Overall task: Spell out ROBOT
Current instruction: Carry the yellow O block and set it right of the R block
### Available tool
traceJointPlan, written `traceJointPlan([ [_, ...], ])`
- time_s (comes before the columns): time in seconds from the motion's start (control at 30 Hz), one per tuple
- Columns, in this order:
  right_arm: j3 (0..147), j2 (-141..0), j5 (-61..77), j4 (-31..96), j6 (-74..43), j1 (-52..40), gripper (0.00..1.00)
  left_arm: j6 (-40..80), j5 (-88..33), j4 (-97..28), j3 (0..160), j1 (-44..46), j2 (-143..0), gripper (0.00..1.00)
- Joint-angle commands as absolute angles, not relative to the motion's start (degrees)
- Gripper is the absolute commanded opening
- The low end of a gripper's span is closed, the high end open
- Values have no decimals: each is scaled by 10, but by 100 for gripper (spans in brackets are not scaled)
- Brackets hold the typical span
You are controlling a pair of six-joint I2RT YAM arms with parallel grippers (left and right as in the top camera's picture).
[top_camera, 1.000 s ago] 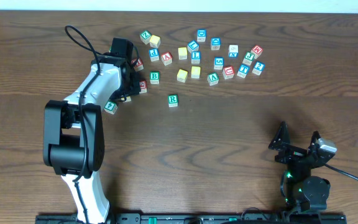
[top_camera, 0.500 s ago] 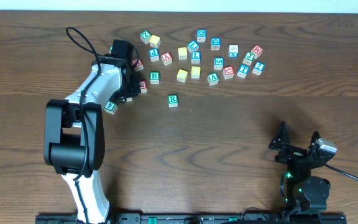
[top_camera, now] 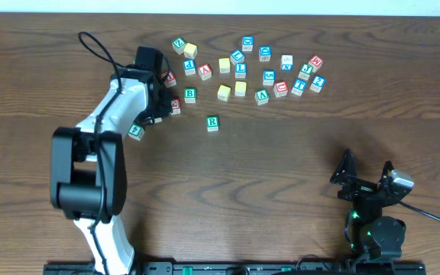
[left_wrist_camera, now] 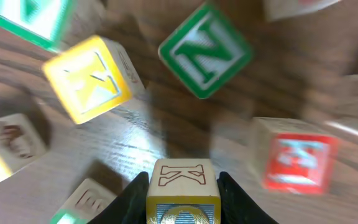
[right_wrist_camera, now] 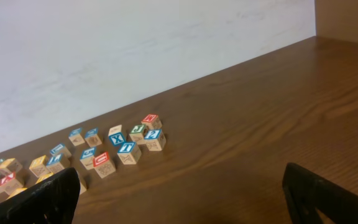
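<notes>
Since the earlier frame, the left arm's elbow has swung slightly toward the left edge, and the blocks lie unchanged. A wooden cube (left_wrist_camera: 183, 180) with a K outlined on one face is pinched in the left gripper (left_wrist_camera: 183, 202), at upper left among scattered painted letter cubes (top_camera: 241, 67). The green R block (top_camera: 212, 122) sits alone below them. At lower right, the right gripper (top_camera: 367, 174) is spread wide and empty above the dark wood-grain counter (top_camera: 281, 191).

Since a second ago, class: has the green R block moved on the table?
No. The green R block stays below and right of the green B block, apart from the left gripper, which is shut on a K block.
</notes>
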State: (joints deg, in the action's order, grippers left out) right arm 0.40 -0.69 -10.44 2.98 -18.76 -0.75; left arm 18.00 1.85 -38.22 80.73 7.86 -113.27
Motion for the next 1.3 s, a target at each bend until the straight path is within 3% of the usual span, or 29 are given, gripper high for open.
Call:
traceJointPlan([
  [0.0,3,-5,-105,32,-179,-2,99,178,22,-383,822,98,-1061,31],
  [0.53,3,-5,-105,32,-179,-2,99,217,22,-334,820,322,-1043,31],
  [1.27,3,-5,-105,32,-179,-2,99,254,22,-282,820,335,-1167,31],
])
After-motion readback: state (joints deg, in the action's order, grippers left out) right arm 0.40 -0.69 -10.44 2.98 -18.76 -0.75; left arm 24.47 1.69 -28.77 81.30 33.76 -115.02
